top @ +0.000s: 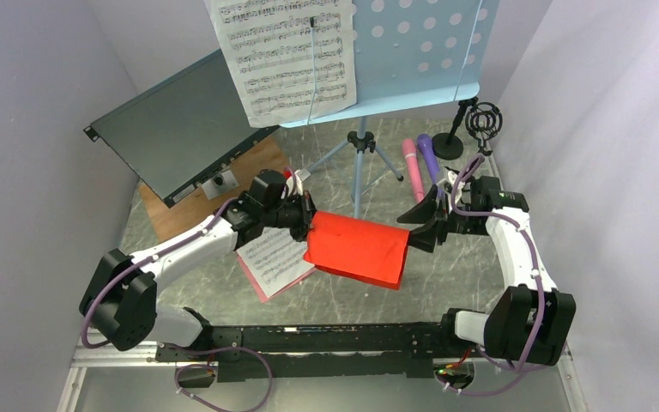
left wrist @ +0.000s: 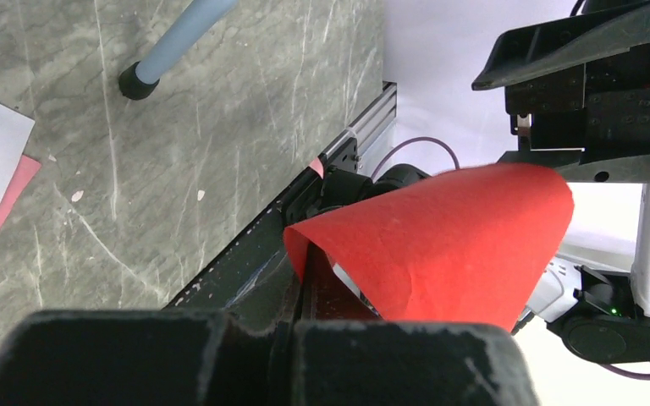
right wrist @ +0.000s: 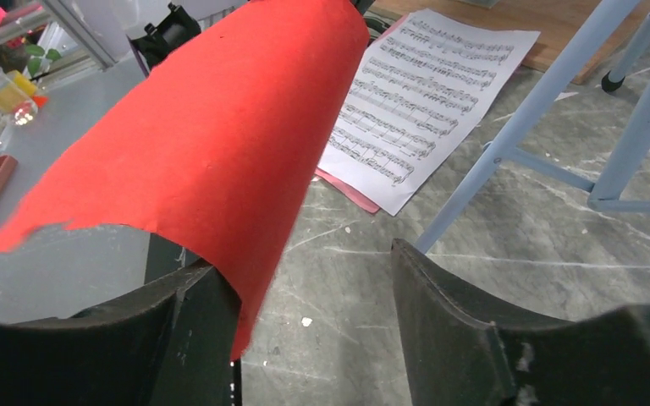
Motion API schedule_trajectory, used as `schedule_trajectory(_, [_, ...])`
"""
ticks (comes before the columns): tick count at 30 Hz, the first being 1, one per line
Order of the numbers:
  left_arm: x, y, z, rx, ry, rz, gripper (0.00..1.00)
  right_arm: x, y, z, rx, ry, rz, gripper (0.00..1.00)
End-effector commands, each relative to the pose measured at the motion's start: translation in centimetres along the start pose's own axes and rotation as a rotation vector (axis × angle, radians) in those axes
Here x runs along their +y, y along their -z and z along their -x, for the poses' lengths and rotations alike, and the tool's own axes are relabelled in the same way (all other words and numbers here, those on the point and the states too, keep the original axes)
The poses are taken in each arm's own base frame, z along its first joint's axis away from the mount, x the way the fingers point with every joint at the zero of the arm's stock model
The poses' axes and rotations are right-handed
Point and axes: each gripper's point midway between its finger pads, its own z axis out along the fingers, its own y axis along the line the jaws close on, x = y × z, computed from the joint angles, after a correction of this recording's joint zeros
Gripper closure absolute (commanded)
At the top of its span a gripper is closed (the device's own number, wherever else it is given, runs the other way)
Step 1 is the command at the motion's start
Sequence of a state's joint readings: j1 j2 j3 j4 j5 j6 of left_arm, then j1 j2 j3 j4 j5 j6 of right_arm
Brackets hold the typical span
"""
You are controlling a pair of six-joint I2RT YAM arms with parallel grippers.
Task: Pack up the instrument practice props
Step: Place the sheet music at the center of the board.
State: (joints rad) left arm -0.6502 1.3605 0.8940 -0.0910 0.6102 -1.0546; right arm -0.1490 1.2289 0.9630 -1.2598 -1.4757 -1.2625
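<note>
One matte red page bows into an arch, pinched by left fingers, right fingers spread

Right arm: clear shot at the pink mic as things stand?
Probably yes. The pink microphone lies on bare table just beyond the right gripper, beside the purple microphone, nothing between. One catch: the open gripper has the red sheet draped over one finger, the left gripper shut on its other end.

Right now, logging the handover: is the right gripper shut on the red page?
No: right gripper is open, red page lying against one finger.
</note>
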Motion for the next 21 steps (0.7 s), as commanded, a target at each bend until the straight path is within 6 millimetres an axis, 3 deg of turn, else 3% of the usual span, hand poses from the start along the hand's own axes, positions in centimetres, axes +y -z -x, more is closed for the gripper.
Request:
schedule_trajectory(1, [-1.4,0.1,-0.1,0.028,-0.021,-0.020,1.00,-1.0,-0.1,1.2,-0.017,0.033,-0.012,0.43])
schedule_trajectory(7, [-1.6,0.1,-0.6,0.047,-0.030,-0.043,1.00,-1.8,0.0,0.7,0.002,-0.032,-0.052,0.74])
schedule_trajectory(11, [-1.7,0.2,-0.9,0.057,-0.039,-0.052,1.00,-2.5,0.0,0.6,0.006,-0.078,-0.080,1.00])
schedule_trajectory(14, [-2.0,0.5,-0.9,0.049,-0.055,-0.067,0.99,-3.2,0.0,0.2,0.014,-0.121,-0.105,1.00])
schedule_trajectory(17, [-2.7,1.1,-0.7,0.023,-0.097,-0.096,0.90,-3.8,0.1,-0.1,0.022,-0.157,-0.130,1.00])
schedule_trajectory(21, [-4.1,2.5,0.0,-0.066,-0.183,-0.130,0.53,-3.7,0.0,-0.4,0.021,-0.176,-0.118,1.00])
